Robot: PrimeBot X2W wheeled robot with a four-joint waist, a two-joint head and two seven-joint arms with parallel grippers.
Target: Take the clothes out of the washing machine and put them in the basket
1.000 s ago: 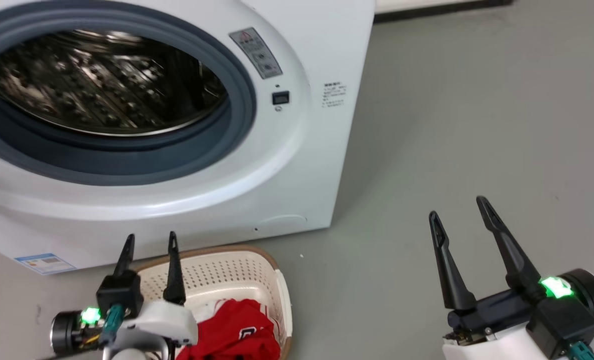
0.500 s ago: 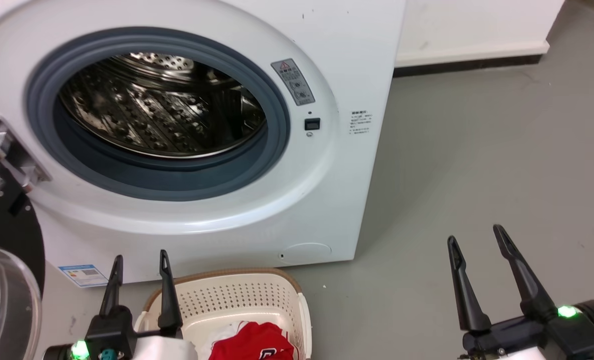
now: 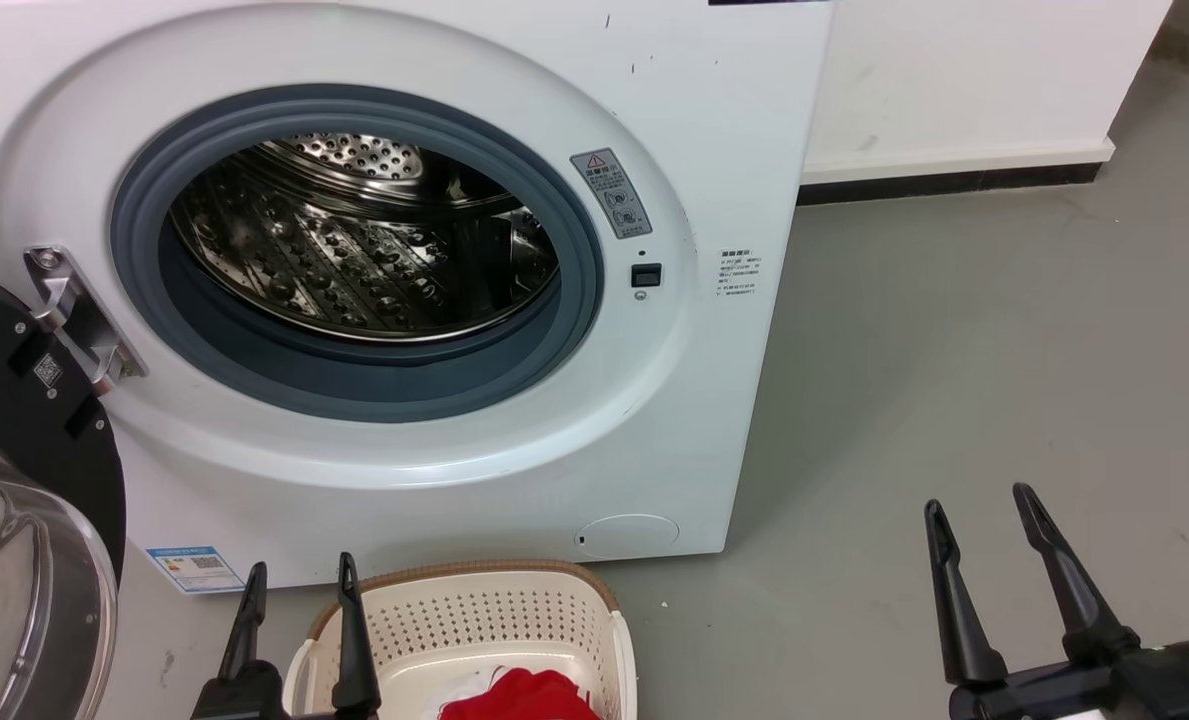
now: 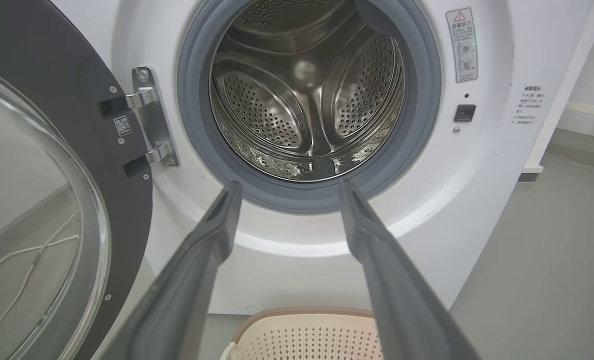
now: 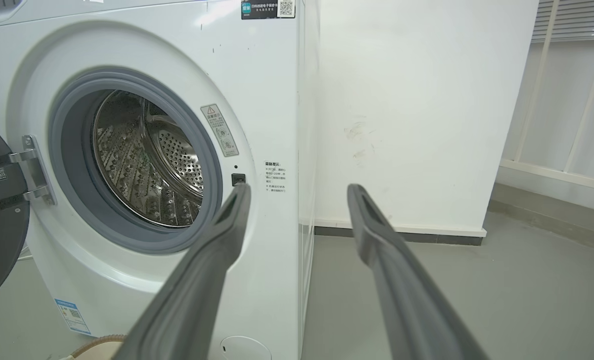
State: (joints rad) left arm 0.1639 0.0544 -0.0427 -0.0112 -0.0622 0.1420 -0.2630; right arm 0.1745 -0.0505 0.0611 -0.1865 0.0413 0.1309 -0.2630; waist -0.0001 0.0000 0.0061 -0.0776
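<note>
The white washing machine (image 3: 714,120) stands before me with its porthole uncovered; its steel drum (image 3: 354,250) holds no fabric that I can see, also in the left wrist view (image 4: 306,95). The cream basket (image 3: 514,610) sits on the floor below the porthole, with red and white clothes (image 3: 519,695) lying in it at the head view's bottom edge. My left gripper (image 3: 299,580) is open over the basket's left rim, holding nothing. My right gripper (image 3: 979,500) is open above bare floor to the right. Each wrist view shows its own fingers spread: left gripper (image 4: 289,186), right gripper (image 5: 299,189).
The black-framed glass door (image 3: 14,520) hangs swung out at the far left, close to my left arm. Grey floor (image 3: 954,350) stretches to the right of the machine. A white wall with a dark skirting (image 3: 954,180) stands behind.
The head camera has tilted up, so the machine and basket sit lower in view. Both grippers stay open; less of the clothes and arms shows at the bottom edge.
</note>
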